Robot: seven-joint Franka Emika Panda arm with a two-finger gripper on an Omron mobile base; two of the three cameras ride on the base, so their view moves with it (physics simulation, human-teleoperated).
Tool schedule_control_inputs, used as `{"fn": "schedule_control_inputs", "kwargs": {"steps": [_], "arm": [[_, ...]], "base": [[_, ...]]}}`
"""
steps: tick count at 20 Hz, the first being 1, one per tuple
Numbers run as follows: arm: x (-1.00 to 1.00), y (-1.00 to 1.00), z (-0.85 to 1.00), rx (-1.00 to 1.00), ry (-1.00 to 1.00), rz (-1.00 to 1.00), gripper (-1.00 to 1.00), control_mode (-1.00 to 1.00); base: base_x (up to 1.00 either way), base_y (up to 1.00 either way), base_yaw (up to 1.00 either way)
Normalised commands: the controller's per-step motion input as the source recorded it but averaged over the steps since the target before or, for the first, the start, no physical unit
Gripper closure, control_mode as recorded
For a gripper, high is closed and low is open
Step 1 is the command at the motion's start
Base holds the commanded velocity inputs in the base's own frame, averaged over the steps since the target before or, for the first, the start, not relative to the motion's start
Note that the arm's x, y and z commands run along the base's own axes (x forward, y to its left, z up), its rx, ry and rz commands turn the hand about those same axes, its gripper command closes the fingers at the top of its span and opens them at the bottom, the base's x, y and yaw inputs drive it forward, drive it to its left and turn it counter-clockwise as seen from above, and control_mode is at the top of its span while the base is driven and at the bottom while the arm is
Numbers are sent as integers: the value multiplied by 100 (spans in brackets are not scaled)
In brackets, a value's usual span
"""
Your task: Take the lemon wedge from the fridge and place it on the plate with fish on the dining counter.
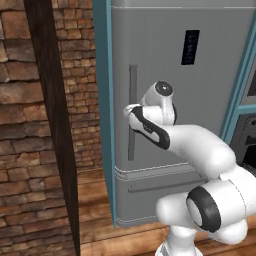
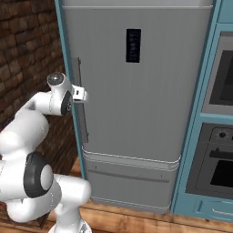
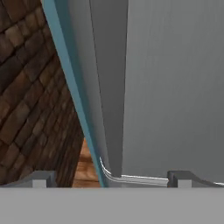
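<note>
brick wall [image 1: 20, 125] — built-in oven [image 2: 218, 154] — wooden floor [image 1: 95, 200]

a: what's left of the gripper?
b: a brick wall [image 1: 20, 125] and a dark post [image 1: 52, 125].
a: below it?
b: wood floor [image 2: 136, 220].
a: to its right?
b: teal cabinets [image 2: 200, 136] holding an oven [image 2: 216, 157].

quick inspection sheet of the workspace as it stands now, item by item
surface: wooden floor before the fridge; no counter seen
job's things: fridge shut, long vertical handle on its left side, black display panel above; lemon wedge and plate nothing seen
clutter: nothing seen
grippers: hand open, at the handle, jaws either side of it, not closed
cables: nothing seen
surroundings: brick wall left, dark post, teal-framed oven right
</note>
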Motion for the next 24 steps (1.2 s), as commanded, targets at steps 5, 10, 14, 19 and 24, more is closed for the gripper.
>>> {"fn": "schedule_control_inputs", "kwargs": {"steps": [5, 10, 14, 19, 24], "arm": [[84, 2, -23, 0, 0, 0, -100, -100], [52, 12, -19, 0, 0, 0, -100, -100], [45, 28, -19, 0, 0, 0, -100, -100], [51, 6, -15, -1, 0, 0, -100, -100], [54, 0, -8, 0, 0, 0, -100, -100]], "base": [[0, 0, 0], [0, 0, 0], [0, 0, 0], [0, 0, 0], [0, 0, 0]]}}
